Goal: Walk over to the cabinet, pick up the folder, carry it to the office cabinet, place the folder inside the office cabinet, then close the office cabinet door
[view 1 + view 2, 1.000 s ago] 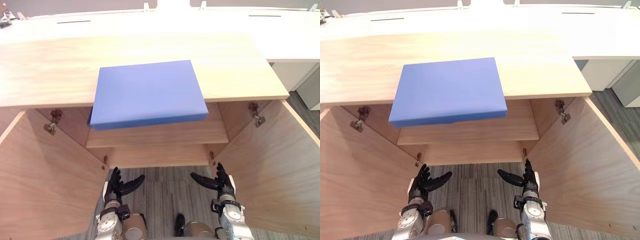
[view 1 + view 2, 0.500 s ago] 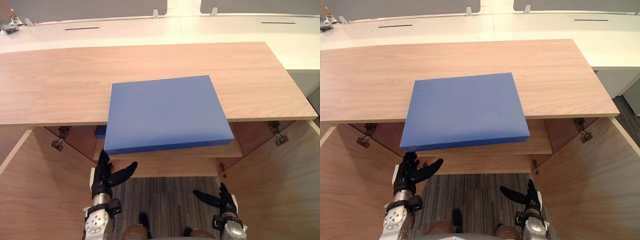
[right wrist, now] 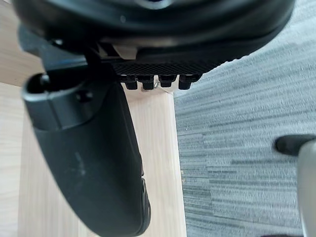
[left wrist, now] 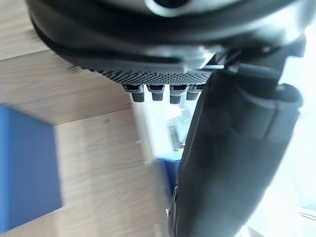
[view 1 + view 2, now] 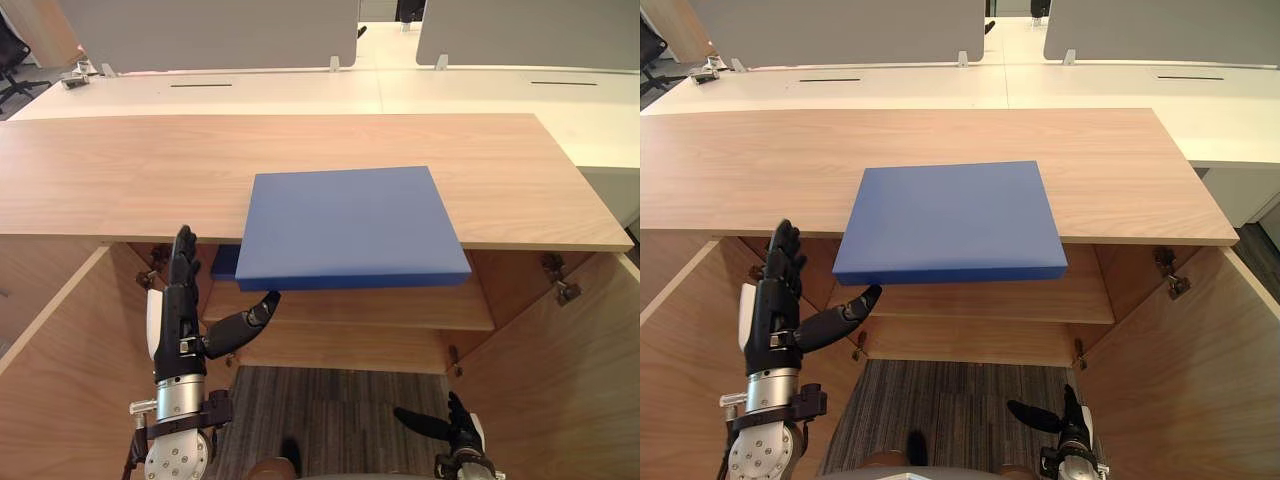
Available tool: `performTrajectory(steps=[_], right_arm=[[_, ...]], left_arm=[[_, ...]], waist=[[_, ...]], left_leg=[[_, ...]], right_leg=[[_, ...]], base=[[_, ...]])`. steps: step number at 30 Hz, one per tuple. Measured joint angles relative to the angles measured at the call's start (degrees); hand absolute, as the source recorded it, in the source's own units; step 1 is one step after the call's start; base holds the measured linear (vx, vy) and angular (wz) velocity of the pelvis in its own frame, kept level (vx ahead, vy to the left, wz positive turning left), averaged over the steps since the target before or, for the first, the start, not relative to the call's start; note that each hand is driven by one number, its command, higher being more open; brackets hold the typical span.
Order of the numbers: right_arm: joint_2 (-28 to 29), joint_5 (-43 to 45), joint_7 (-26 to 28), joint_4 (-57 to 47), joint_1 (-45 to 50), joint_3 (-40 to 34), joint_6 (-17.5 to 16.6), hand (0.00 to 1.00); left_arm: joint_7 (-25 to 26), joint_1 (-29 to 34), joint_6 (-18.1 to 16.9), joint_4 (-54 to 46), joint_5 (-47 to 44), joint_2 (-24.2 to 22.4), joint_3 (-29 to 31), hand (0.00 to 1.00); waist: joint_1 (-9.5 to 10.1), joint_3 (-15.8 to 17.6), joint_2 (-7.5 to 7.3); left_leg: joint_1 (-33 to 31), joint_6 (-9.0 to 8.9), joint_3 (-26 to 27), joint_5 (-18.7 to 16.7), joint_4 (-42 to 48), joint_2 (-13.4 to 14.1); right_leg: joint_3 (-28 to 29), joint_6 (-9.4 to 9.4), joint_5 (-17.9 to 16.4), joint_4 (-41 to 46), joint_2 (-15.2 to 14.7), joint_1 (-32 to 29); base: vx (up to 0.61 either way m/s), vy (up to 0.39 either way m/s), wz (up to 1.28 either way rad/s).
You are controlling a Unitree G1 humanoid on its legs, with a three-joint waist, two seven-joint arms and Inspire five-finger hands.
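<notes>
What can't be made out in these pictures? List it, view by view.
1. Eye views: a blue thing beneath the folder is mostly hidden by it, so what it is cannot be told.
2. Eye views: the back of the shelf is covered by the cabinet top and the folder.
3. Eye views: the right hand is partly cut off by the bottom edge.
4. Eye views: whether the left hand touches the folder cannot be told.

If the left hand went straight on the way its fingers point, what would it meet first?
Most likely the front edge of the wooden cabinet top, just left of the blue folder. The open left hand has its fingertips right at that edge, though depth is unclear.
</notes>
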Motion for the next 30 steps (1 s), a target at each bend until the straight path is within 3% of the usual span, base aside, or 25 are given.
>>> performTrajectory(steps=[6, 11, 17, 21, 28, 30], right_arm=[[-0.72, -0.18, 0.0, 0.06, -1.68, 0.43, -0.41, 1.0], [-0.67, -0.2, 0.1, 0.69, -1.73, 1.79, -0.87, 1.0], [-1.23, -0.7, 0.47, 2.95, -1.79, 3.94, -0.94, 1.0], [-1.46, -0.75, 0.81, 4.39, -1.61, 4.89, -0.93, 1.0], [-1.74, -0.74, 1.06, 4.4, -1.54, 5.01, -0.94, 1.0], [-1.67, -0.73, 1.13, 4.4, -1.52, 5.05, -0.94, 1.0]], left_arm=[[2.94, -0.26, -0.46, -7.22, 7.78, 3.15, 3.31, 1.0], [3.45, -3.15, -1.85, -9.3, 9.18, 6.66, 3.3, 1.0], [1.86, -6.44, -2.01, -8.21, 15.0, 13.81, -5.35, 1.0], [-0.72, -10.55, -2.92, -4.21, 21.09, 17.98, -13.2, 1.0], [-1.43, -14.5, -1.66, 1.74, 31.51, 18.55, -16.11, 1.0], [-0.15, -15.14, 0.37, 3.12, 36.61, 18.37, -16.11, 1.0]], waist=[[-0.24, -0.04, 0.01], [-0.35, -0.19, 0.01], [-1.12, -1.18, 0.29], [-2.66, -2.0, 0.68], [-3.3, -2.53, 0.64], [-3.29, -2.6, 0.59]], left_leg=[[-0.89, 0.59, -0.23, -1.07, 2.68, 0.04], [-0.41, 0.78, -0.35, -1.33, 3.29, -0.19], [2.38, -0.41, 0.97, -0.13, -1.14, -0.3], [2.99, 0.39, 2.41, 0.8, -2.5, -0.33], [4.36, 0.58, 4.65, 0.93, -4.09, -0.12], [4.66, 0.58, 4.86, 0.93, -4.59, -0.17]], right_leg=[[-0.05, 0.31, 0.66, -0.46, 0.05, 0.7], [-0.05, 0.37, 1.24, -1.04, -0.13, 1.85], [2.08, -0.38, 0.89, -1.47, -0.22, 1.62], [3.63, 0.32, 2.09, -2.28, 0.08, 1.1], [6.32, 0.26, 2.66, -3.09, 0.45, 0.98], [6.57, 0.25, 2.66, -3.12, 0.44, 0.92]], base=[[-0.02, -0.002, 0.03], [-0.04, 0.008, 0.01], [-0.05, -0.003, -0.15], [0.02, 0.002, -0.23], [0.04, -0.006, -0.19], [0.02, -0.009, -0.06]])
